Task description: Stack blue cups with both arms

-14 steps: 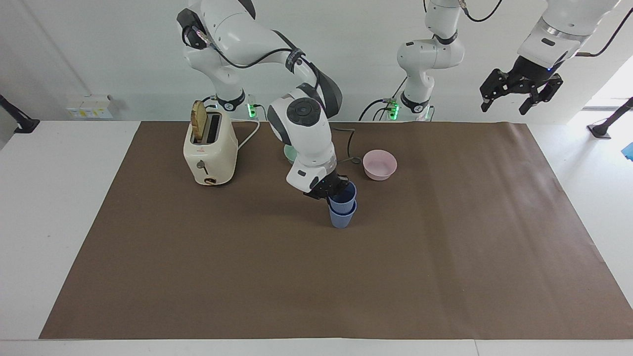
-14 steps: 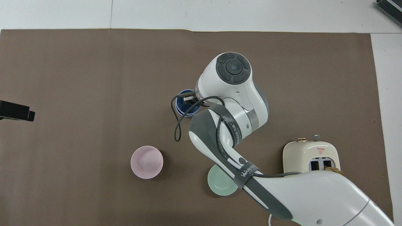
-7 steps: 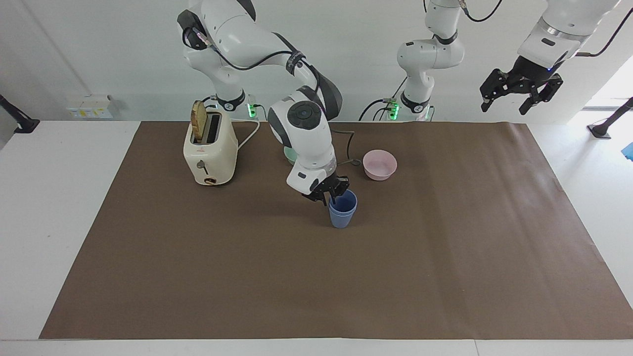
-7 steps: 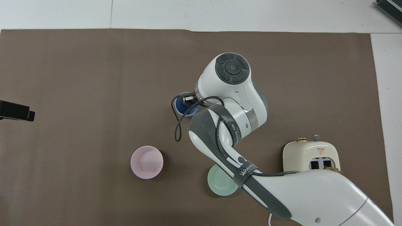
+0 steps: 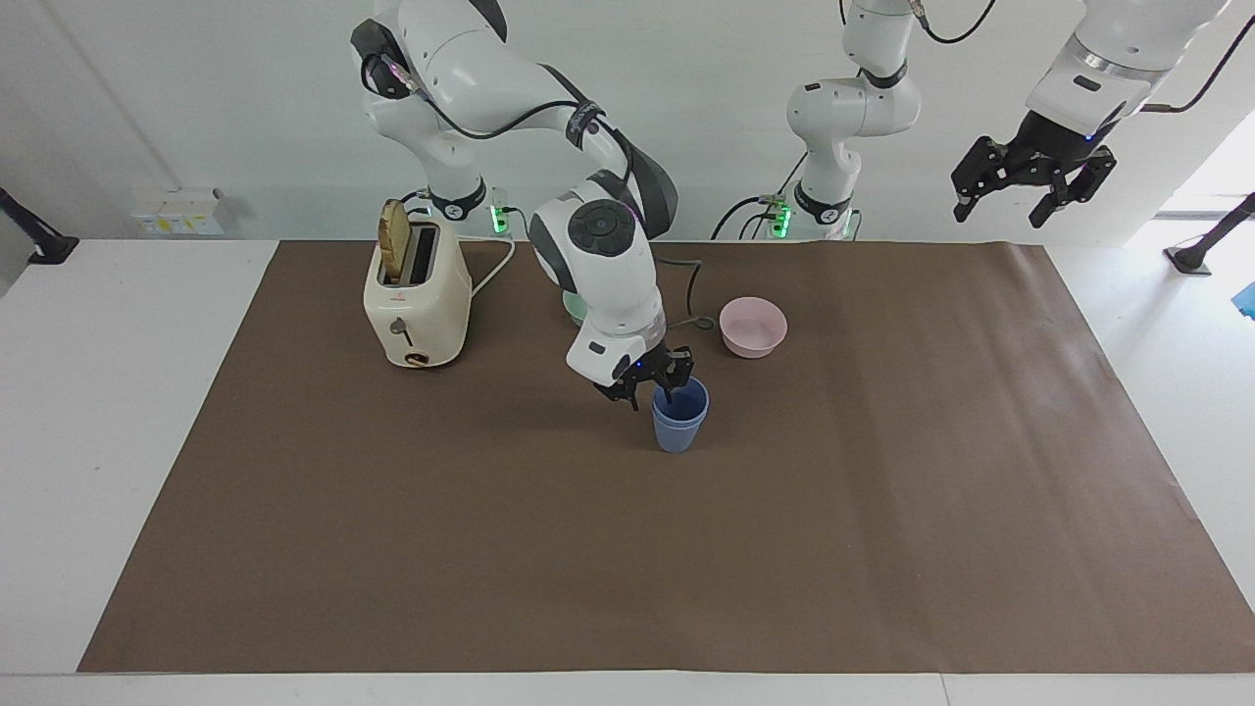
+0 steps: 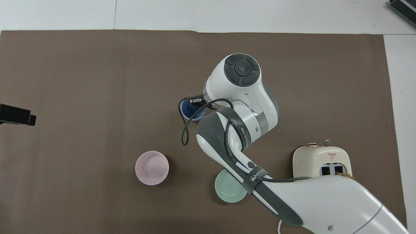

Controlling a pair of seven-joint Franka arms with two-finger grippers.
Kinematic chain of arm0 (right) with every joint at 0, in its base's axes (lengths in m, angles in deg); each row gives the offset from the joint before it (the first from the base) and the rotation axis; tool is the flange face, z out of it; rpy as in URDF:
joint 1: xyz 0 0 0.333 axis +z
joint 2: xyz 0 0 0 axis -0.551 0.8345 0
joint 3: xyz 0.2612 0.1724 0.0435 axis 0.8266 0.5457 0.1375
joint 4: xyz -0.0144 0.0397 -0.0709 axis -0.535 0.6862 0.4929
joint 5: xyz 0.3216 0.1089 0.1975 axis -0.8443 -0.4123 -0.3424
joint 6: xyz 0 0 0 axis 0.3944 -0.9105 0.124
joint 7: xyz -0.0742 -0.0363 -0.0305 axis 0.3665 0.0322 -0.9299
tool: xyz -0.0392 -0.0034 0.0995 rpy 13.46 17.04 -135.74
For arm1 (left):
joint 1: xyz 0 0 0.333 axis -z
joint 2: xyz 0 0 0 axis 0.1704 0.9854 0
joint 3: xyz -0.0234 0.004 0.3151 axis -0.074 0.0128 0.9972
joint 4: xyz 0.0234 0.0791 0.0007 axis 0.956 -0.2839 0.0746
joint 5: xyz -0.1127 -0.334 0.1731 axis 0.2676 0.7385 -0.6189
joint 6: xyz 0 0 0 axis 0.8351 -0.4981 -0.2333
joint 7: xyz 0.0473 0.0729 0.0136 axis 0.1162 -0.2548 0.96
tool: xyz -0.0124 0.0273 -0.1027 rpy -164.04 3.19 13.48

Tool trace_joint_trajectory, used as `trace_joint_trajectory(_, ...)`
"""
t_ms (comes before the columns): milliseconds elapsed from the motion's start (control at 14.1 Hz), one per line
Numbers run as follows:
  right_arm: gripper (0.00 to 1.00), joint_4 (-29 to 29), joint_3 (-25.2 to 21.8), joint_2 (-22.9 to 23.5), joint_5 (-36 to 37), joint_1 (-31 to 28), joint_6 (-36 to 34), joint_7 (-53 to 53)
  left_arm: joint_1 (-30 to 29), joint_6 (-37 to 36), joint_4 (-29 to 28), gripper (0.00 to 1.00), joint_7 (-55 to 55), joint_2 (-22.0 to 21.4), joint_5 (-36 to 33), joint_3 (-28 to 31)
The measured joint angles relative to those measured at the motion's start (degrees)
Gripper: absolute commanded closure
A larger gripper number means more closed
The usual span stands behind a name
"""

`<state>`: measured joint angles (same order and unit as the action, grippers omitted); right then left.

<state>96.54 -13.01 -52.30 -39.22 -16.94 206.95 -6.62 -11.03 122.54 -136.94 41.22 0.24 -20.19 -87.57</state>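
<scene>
Blue cups (image 5: 679,417) now sit fully nested as one stack on the brown mat (image 5: 882,510), a second ago the upper one stood proud of the lower.

You can see the right gripper (image 5: 651,384) at the stack's rim, its fingers parted where they were clamped before, one finger inside the cup and one outside, no longer squeezing it. The stack stands farther from the robots than the pink bowl (image 5: 753,327) and green bowl (image 6: 229,191). Your left gripper (image 5: 1029,186) waits high over the mat's edge, fingers spread, unmoved. The toaster (image 5: 416,294) has not shifted.
</scene>
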Motion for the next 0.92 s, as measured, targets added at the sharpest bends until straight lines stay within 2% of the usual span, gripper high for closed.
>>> trace_joint_trajectory(356,0.00,-5.30,-0.17,-4.11,0.34,-4.79,-10.69,0.81,0.00,0.00,0.00,0.00,0.00,0.00,0.00,0.00)
trace_joint_trajectory(569,0.00,-5.90,-0.33,-7.70,0.34,-9.54,-14.18,2.67,0.00,0.00,0.00,0.00,0.00,0.00,0.00,0.00)
trace_joint_trajectory(924,0.00,-6.09,-2.10,-12.53,0.79,-14.92,-15.94,7.79,0.00,0.00,0.00,0.00,0.00,0.00,0.00,0.00)
